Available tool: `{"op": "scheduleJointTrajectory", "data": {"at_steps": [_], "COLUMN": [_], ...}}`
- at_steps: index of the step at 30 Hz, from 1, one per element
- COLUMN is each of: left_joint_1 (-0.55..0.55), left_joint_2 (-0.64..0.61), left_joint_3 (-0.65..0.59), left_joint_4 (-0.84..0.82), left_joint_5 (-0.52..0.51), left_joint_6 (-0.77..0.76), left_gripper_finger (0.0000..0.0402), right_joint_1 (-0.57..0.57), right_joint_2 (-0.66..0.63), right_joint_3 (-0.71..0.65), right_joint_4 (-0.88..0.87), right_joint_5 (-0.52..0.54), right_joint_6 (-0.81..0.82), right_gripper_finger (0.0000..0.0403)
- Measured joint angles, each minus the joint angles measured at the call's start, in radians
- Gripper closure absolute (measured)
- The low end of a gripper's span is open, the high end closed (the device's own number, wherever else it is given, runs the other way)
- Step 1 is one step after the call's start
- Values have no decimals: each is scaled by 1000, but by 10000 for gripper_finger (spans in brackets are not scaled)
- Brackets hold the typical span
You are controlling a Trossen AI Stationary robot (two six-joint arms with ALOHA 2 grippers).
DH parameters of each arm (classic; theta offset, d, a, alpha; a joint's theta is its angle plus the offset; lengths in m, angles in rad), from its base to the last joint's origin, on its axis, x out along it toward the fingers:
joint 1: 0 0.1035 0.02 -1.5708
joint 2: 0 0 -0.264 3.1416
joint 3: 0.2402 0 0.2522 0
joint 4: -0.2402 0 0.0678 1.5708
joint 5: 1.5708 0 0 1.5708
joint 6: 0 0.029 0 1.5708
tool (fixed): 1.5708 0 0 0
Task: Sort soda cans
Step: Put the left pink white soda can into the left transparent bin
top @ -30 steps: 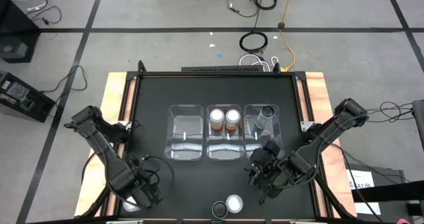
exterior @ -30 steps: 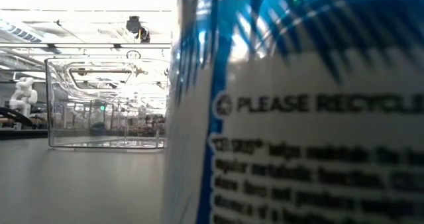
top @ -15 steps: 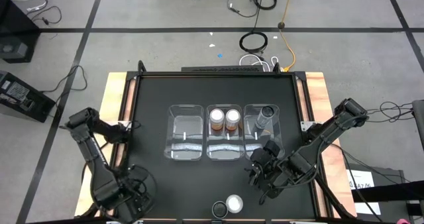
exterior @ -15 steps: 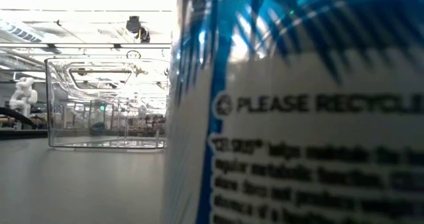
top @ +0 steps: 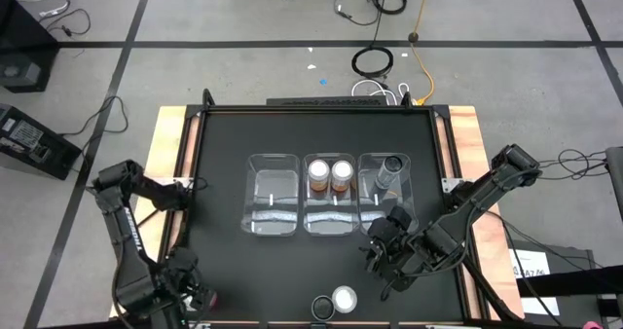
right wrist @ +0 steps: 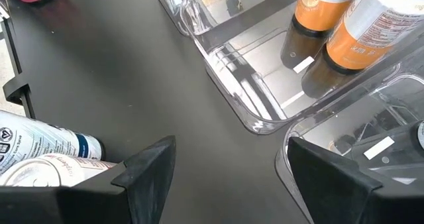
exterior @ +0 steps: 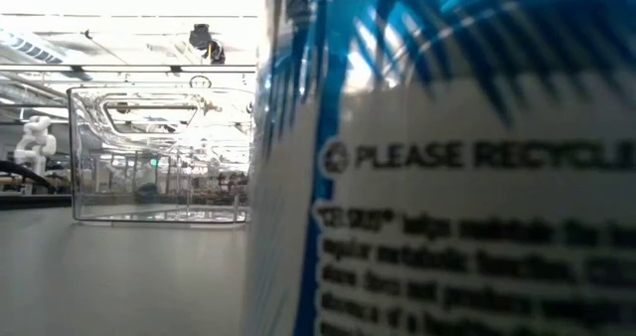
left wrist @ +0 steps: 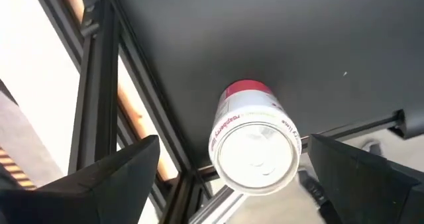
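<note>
A pink can with a silver top stands upright on its base at the table's near-left corner. My left gripper is open, one finger on each side of the can and apart from it. In the high view the left gripper covers most of that can. Two orange cans stand in the middle bin and a dark can in the right bin. Two more cans stand by the near edge. My right gripper hangs open in front of the bins, nearer than them, touching nothing.
Three clear bins sit side by side mid-table; the left bin holds no can. In the low view a blue-and-white printed can fills the right half, with a clear bin behind. The table's metal frame runs close beside the pink can.
My left arm has drawn back toward the table's near-left corner, its gripper sliding left and nearer. The right arm, the bins and the cans in them have kept still.
</note>
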Motion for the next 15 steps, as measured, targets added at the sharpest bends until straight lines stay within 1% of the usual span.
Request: {"op": "scheduleJointTrajectory", "data": {"at_steps": [3, 6, 12, 15], "left_joint_1": [-17, -20, -20, -20], "left_joint_2": [0, 0, 0, 0], "left_joint_3": [0, -1, -65, -93], "left_joint_4": [3, 24, 135, 157], "left_joint_5": [-30, -49, -51, -51], "left_joint_6": [-59, -83, -85, -85], "left_gripper_finger": [8, 8, 8, 8], "right_joint_1": [0, 0, 0, 1], "right_joint_2": [0, 0, 0, 0], "right_joint_3": [0, 0, 0, 0], "right_joint_4": [0, 0, 0, 0], "right_joint_5": [0, 0, -3, -5], "right_joint_6": [0, 0, 0, 0], "right_gripper_finger": [122, 122, 122, 122]}}
